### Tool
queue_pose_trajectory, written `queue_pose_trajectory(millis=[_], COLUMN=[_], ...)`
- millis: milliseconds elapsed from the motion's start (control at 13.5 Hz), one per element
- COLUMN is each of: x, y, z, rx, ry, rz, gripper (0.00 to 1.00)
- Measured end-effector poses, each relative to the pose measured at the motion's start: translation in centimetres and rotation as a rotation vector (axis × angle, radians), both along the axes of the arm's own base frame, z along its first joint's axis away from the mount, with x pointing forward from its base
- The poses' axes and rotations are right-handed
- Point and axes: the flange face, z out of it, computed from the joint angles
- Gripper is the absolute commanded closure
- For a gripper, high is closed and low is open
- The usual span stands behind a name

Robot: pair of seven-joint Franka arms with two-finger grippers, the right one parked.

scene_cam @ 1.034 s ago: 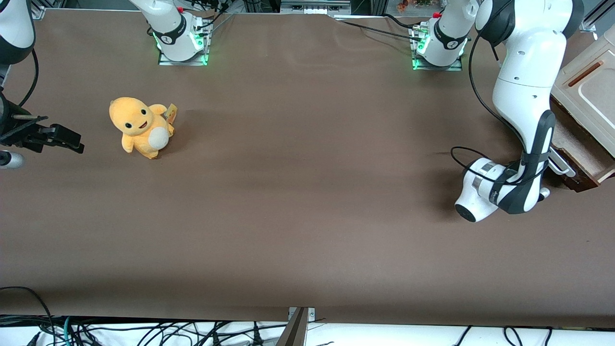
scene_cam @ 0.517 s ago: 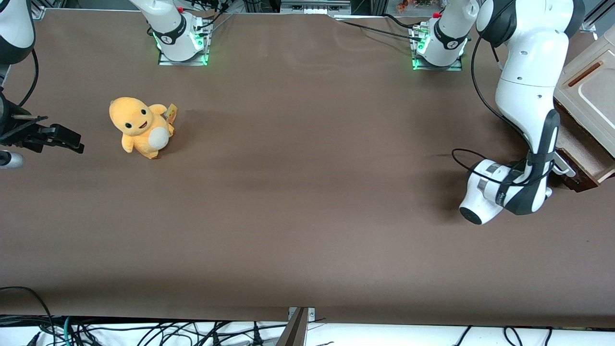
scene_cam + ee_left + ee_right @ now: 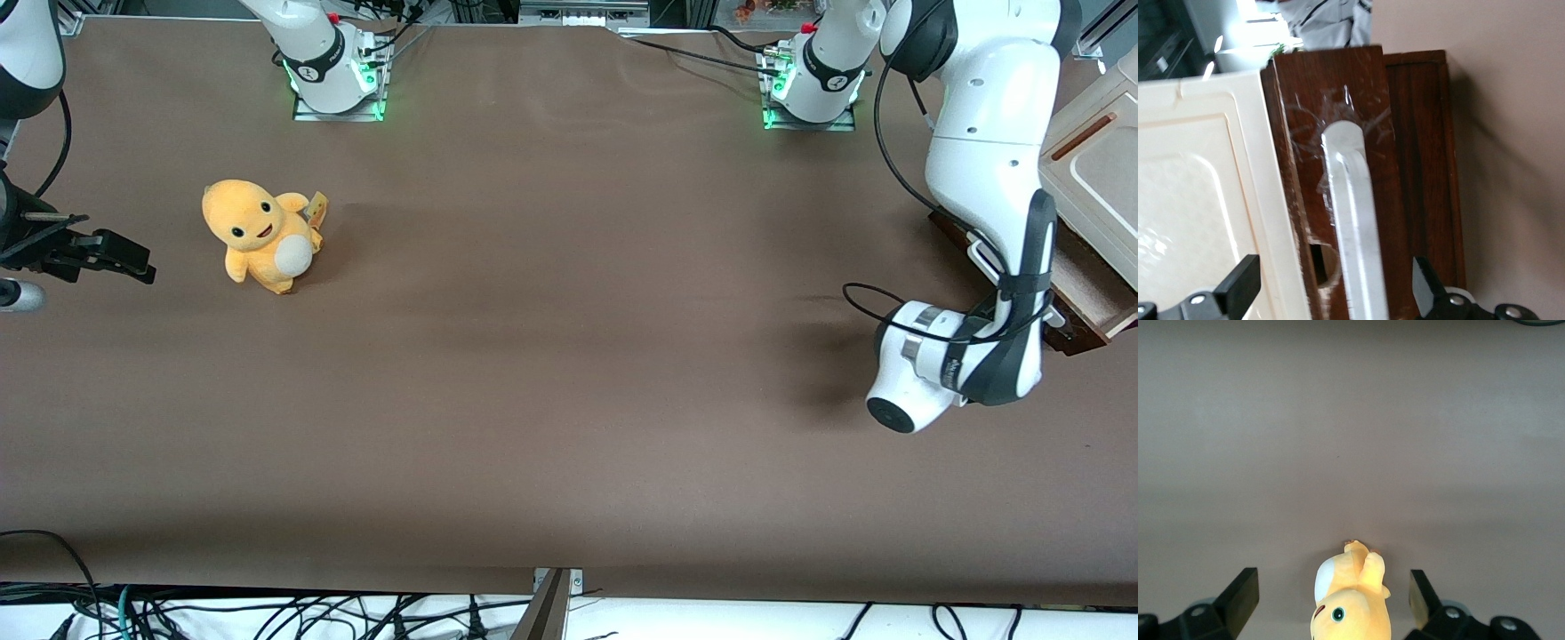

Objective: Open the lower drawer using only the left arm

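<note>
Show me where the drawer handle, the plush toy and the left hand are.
drawer handle (image 3: 1353,220): left wrist view, middle of the white bar.
plush toy (image 3: 258,233): front view, its body.
left hand (image 3: 1336,290): left wrist view, between its open fingertips, around the handle.

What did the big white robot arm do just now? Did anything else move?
The left arm swung its wrist nearer the front camera and toward its own end of the table. Its gripper is open, with the lower drawer's white handle between the fingers. The drawer, already pulled out, barely shifted. The yellow plush toy stayed put.
</note>
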Motion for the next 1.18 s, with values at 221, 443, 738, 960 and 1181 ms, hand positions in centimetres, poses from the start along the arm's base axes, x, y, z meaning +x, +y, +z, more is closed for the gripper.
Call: queue_pose_trajectory(millis=[221, 443, 738, 960, 1181], x=[1.5, 1.9, 2.1, 2.1, 1.5], y=[-1.8, -4.4, -9.3, -9.1, -8.4], z=[4.6, 10.2, 18.6, 24.3, 28.9], rx=[-0.237, -0.474, -0.778, -1.016, -1.155], ry=[0.002, -0.050, -0.182, -0.266, -0.346], rz=[0.020, 0.034, 0.034, -0.024, -0.074], gripper=[0.00, 0.00, 0.00, 0.00, 0.00])
